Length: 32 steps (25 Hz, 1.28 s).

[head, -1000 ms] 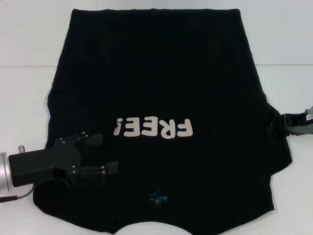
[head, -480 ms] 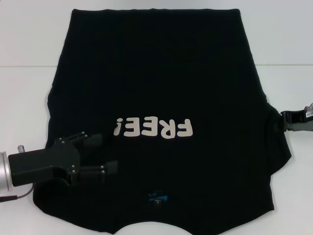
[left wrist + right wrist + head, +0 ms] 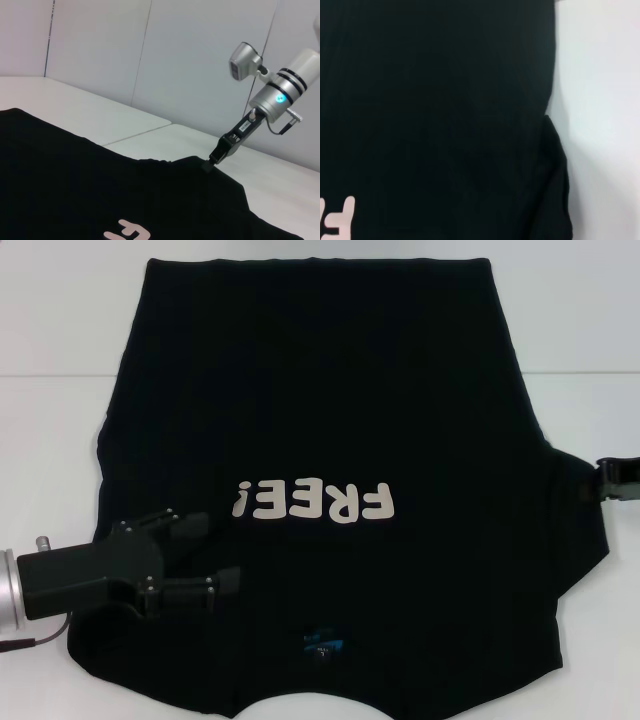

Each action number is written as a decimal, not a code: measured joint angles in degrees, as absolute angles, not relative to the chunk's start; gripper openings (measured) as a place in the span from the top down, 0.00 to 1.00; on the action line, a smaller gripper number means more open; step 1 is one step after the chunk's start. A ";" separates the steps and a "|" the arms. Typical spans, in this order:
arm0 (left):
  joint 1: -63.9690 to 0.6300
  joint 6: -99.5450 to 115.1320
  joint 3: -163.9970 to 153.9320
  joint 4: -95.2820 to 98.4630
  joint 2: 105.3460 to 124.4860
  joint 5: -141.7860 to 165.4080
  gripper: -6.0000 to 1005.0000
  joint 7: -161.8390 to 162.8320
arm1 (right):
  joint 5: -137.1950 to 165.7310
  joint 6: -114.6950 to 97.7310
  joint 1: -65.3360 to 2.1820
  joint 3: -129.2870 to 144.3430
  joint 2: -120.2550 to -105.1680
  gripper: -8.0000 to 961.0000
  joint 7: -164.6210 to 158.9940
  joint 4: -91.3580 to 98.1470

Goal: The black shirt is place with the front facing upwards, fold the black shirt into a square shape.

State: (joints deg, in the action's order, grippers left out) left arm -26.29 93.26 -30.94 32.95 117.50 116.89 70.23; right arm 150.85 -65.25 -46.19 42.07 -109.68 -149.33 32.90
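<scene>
A white table [image 3: 50, 320] fills the head view, and the black shirt [image 3: 320, 420] lies spread flat over most of it, front up. Its collar and small blue label [image 3: 323, 645] are nearest the robot, its hem is at the far edge, and the white "FREE!" print [image 3: 315, 502] reads upside down from the robot's side.

The right sleeve is drawn out sideways toward the table's right edge. In the left wrist view the cloth rises to a small peak where the right pincer [image 3: 206, 165] meets it, so that pincer looks clenched on the sleeve tip, though the fingers themselves are too small to confirm. In the head view only a dark part of the right pincer [image 3: 620, 480] shows at the frame's edge.

The left pincer [image 3: 222, 558] hovers over the shirt's left shoulder, near the collar, with its fingers [image 3: 190, 528] spread apart and holding nothing.

The step in hand appears to be laying the sleeves out before folding. To do it well, the right sleeve should be pulled only until taut, without dragging the body off square. The left pincer should come down on the shoulder seam and pinch one layer cleanly, so both sides match before the first fold.
</scene>
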 joint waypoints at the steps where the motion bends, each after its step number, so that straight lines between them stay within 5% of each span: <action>1: -26.32 93.26 -30.94 32.96 117.50 116.91 0.06 70.23 | 150.81 -66.04 -45.72 41.71 -109.64 0.95 -149.32 33.83; 19: -26.46 93.15 -30.93 32.95 117.45 117.09 0.05 70.46 | 148.32 -77.54 -44.06 34.81 -108.36 0.93 -144.97 44.09; 32: -26.53 93.30 -30.80 32.95 117.42 116.91 0.06 71.46 | 147.05 -76.38 -51.04 41.86 -112.21 0.92 -142.22 38.80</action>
State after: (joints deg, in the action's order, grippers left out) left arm -26.53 93.30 -30.80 32.95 117.42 116.90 71.46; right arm 147.05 -76.38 -51.04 41.86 -112.21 -142.22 38.80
